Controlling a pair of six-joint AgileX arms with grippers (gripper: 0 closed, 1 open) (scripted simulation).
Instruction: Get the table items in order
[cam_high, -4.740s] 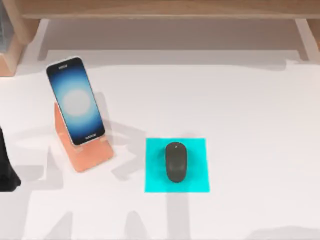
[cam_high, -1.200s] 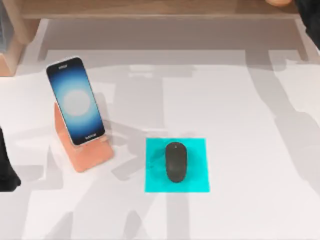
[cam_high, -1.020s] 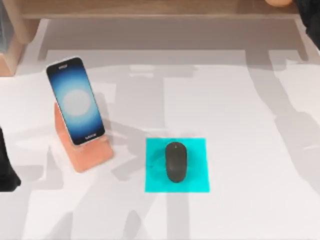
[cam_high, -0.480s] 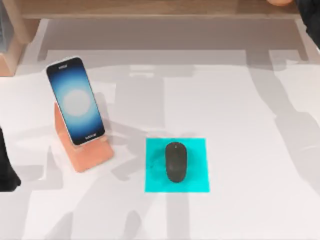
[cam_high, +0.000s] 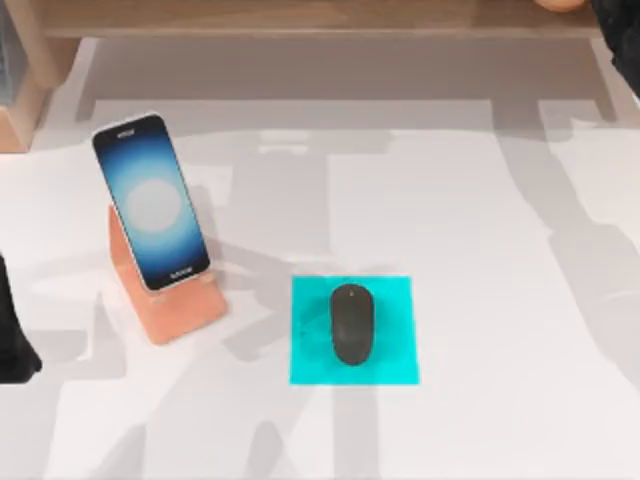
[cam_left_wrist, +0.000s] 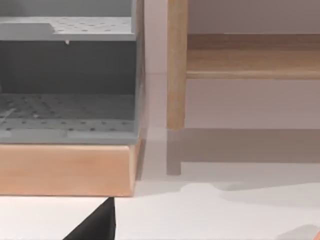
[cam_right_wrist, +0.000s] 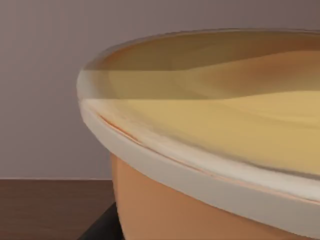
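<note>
Dark grey mouse (cam_high: 352, 323), cyan mat (cam_high: 310, 362), salmon-orange stand (cam_high: 183, 314), blue-white phone screen (cam_high: 151, 201)

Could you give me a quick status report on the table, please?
Left arm parked at table's left edge; right arm up at far right corner. Phone leaning on stand; mouse resting on mat. Nothing in the way.

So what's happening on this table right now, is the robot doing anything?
Nothing on the white table is being handled. A black-framed smartphone with a glowing blue-white screen leans on a salmon-orange angled stand at the left, and a small dark grey oval mouse lies on a flat cyan square mat near the middle. The left arm sits at the left edge; the right arm is at the far right corner, close to an orange bowl with a pale rim.
</note>
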